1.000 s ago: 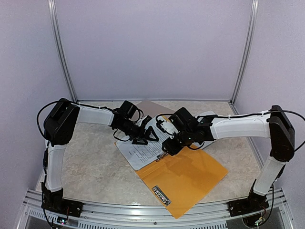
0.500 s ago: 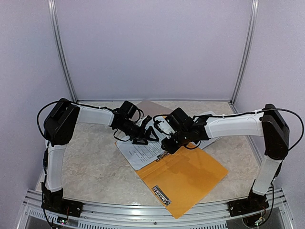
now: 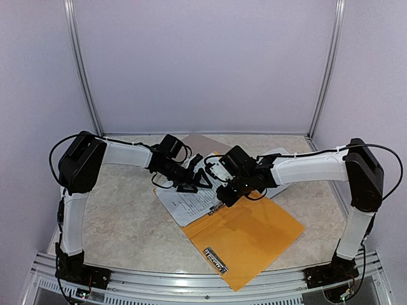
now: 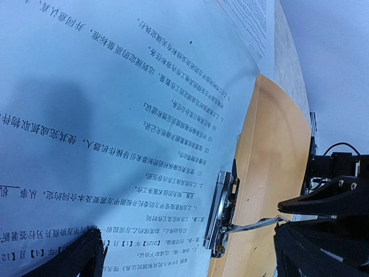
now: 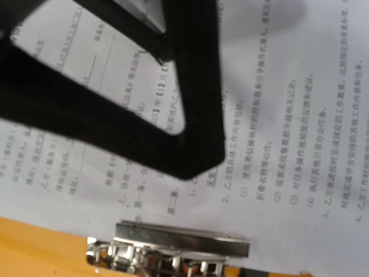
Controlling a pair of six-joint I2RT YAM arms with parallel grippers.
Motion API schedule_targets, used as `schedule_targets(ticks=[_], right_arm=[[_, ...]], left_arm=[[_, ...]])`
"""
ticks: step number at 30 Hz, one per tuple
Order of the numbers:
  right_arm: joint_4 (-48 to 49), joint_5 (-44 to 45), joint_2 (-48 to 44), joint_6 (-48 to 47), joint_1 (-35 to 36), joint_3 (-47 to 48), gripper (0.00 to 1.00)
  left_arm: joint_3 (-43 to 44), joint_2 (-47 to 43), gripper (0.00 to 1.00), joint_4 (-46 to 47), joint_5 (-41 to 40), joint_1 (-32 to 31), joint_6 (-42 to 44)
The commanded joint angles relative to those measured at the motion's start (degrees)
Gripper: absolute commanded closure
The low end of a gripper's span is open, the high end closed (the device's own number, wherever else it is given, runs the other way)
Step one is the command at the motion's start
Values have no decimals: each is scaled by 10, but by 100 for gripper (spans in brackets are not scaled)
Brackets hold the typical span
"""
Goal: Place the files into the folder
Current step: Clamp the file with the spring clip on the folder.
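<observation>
There are two arms, each with one gripper, above one table (image 3: 127,222). On it lie one orange folder (image 3: 248,238), one grey-brown board (image 3: 202,143) at the back, and loose printed sheets (image 3: 187,204). The main pile is in the middle and a separate sheet (image 3: 278,153) lies further back on the right. The left wrist view shows at least two sheets overlapping, but the exact number in the pile cannot be told. One metal clip (image 4: 223,213) with a wire lever sits where the top sheet meets the folder's bare half.

The folder lies flat and at a slant on the near right part of the table, with one corner pointing to the near edge. The pile touches its far left edge, and most of the paper is spread on the far left half of the open folder. Whether any sheet is tucked under the cover cannot be told.

The left gripper (image 3: 198,181) hangs just above the pile with its jaws spread wide. Its two fingers (image 4: 323,242) sit far apart at the bottom corners of its own camera view. It holds nothing, and the page is in plain sight between them.

The right gripper (image 3: 222,199) points down at the corner of the pile on the folder, close to the clip (image 5: 179,247). A black finger (image 5: 190,144) fills much of its camera view over the printed page. The gap between its jaws is not visible, but they are nearly closed and still closing; it cannot be told whether they pinch the paper.
</observation>
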Motion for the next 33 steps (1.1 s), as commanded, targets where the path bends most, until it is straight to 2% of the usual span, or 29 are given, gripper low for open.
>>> schedule_targets(ticks=[1, 8, 15, 26, 33], right_arm=[[-10, 10, 8, 8, -3, 15, 86], [-14, 22, 10, 17, -2, 13, 100], [-7, 28, 8, 39, -6, -9, 100], [36, -5, -3, 63, -15, -48, 100], [63, -29, -6, 68, -24, -69, 100]], left_arm=[[-30, 26, 1, -57, -13, -18, -7], [-29, 27, 1, -57, -13, -18, -7], [-33, 17, 1, -53, -11, -18, -3], [-66, -38, 1, 5, -1, -21, -6], [-136, -108, 1, 83, -6, -23, -16]])
